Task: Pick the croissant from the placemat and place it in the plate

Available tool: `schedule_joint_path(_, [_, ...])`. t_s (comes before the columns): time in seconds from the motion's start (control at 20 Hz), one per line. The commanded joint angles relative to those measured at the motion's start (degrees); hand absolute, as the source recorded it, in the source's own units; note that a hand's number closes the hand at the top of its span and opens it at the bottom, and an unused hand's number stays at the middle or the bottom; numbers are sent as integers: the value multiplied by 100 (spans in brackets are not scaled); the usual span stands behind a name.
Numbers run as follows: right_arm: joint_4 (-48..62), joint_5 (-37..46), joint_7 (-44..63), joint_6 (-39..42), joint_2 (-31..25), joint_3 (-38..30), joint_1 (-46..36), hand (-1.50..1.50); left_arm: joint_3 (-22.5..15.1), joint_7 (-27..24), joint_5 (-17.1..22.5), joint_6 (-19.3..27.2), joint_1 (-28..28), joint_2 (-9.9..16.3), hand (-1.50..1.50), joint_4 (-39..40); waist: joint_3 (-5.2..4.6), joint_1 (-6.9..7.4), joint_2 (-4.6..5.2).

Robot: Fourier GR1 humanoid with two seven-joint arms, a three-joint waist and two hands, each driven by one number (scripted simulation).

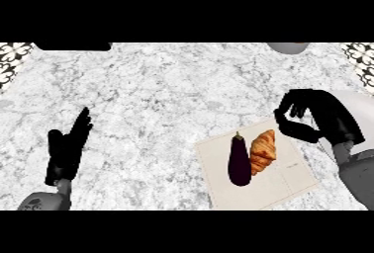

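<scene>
A golden-brown croissant [263, 151] lies on a beige placemat [281, 185] at the lower right, touching a dark purple eggplant [240, 160] on its left. My right hand [312, 118] hovers just up and to the right of the croissant, over the mat's far corner. Its fingers are bent downward with a gap to the thumb, and nothing is between them. A white plate [362, 106] shows at the right edge, partly hidden behind that hand and forearm. My left hand [66, 148] rests open at the lower left, fingers pointing up.
The counter is white-grey marble [161, 99]. A dark object [73, 46] sits at the far left edge and a grey rounded one [288, 47] at the far right. Patterned tiles [13, 57] show in the top corners.
</scene>
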Motion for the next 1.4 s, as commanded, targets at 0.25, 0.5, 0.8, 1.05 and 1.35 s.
schedule_joint_path(0.25, [-473,-723,-1901,-1747,1277,-378,2127,-150,-124,56,-49,229,152,-385,0,-12,108,-141,32])
schedule_joint_path(0.5, [157,233,-872,-591,563,166,1228,-150,-157,298,-173,133,16,-231,0,-251,90,78,44])
schedule_joint_path(0.8, [-557,1077,862,519,-25,630,609,-150,-308,410,-214,154,284,-326,0,-575,80,76,14])
schedule_joint_path(1.05, [-333,814,1845,1955,111,830,-104,-150,-318,314,-338,221,183,-419,0,-371,84,101,36])
schedule_joint_path(1.35, [30,-37,2672,3363,526,674,-553,-150,-292,217,-403,209,178,-478,0,-280,89,61,40])
